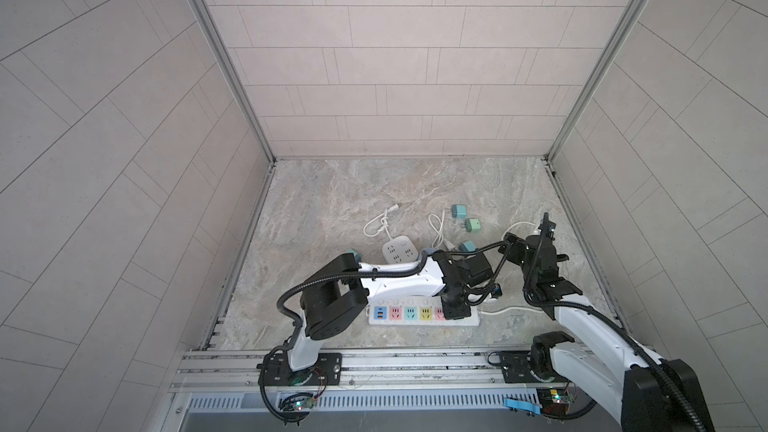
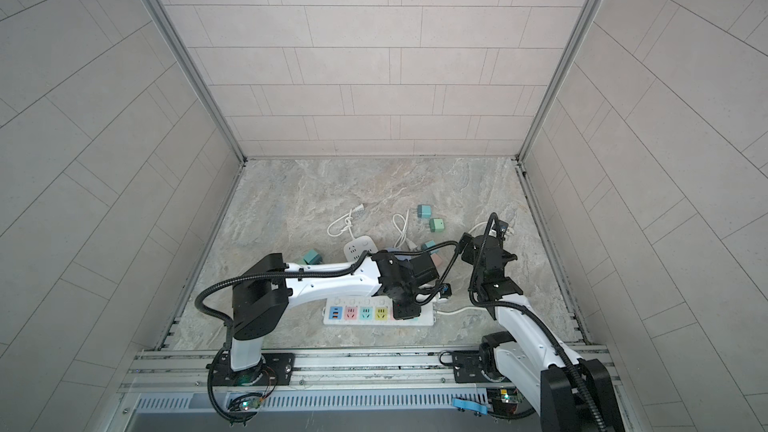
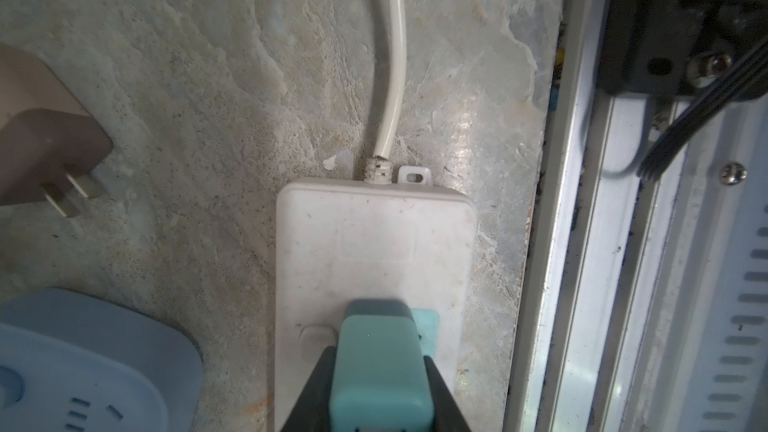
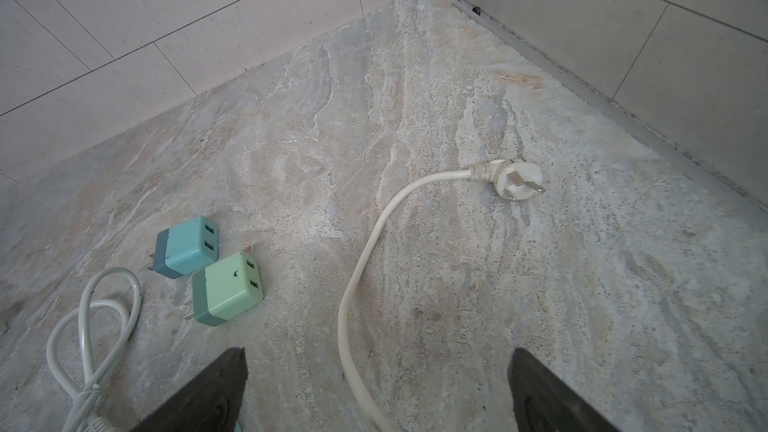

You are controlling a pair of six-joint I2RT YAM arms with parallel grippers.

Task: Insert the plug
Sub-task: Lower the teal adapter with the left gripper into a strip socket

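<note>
Left gripper (image 3: 376, 405) clenched on teal plug (image 3: 379, 338), which is at the end socket of the white power strip (image 3: 374, 234). The strip lies at 6 o'clock, just beside the front rail (image 3: 582, 243). Right gripper (image 4: 378, 361) is released at 3 o'clock. Open floor (image 1: 415, 184) at 12.

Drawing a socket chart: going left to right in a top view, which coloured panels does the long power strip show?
Blue USB panel → pink socket → teal socket → yellow socket → half-hidden pink socket, then the left gripper, closed on a teal plug.
</note>
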